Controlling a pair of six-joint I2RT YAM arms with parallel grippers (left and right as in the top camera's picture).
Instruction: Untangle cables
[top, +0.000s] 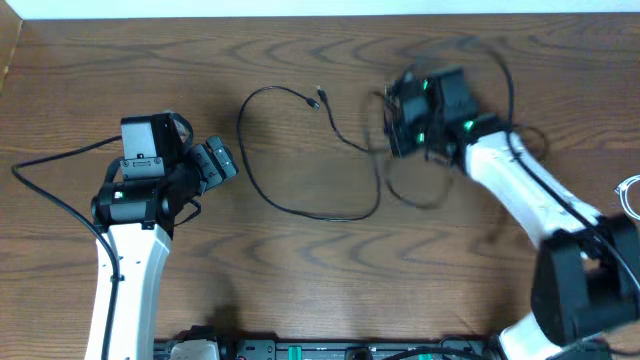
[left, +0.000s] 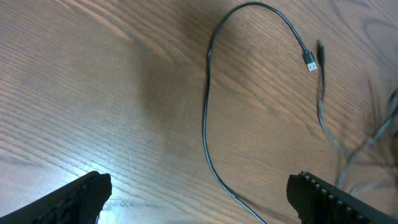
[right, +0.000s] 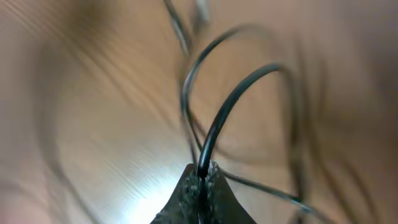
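The long thin black cable (top: 262, 186) lies in a wide loop at the table's middle, its plug end (top: 318, 100) near the far side. In the left wrist view the black cable (left: 206, 118) curves down the table with its plug (left: 310, 60) at the upper right. My right gripper (top: 400, 128) is shut on the black cable (right: 230, 106), pinching it at the fingertips (right: 203, 173). My left gripper (top: 218, 160) is open and empty, left of the loop, its fingers (left: 198, 194) clear of the cable. A white cable (top: 630, 192) shows at the right edge.
The wooden table (top: 300, 260) runs under both arms. The thicker black arm cables (top: 50, 165) (top: 510, 90) trail left of the left arm and arch over the right arm. A black rail (top: 300, 350) lines the near edge.
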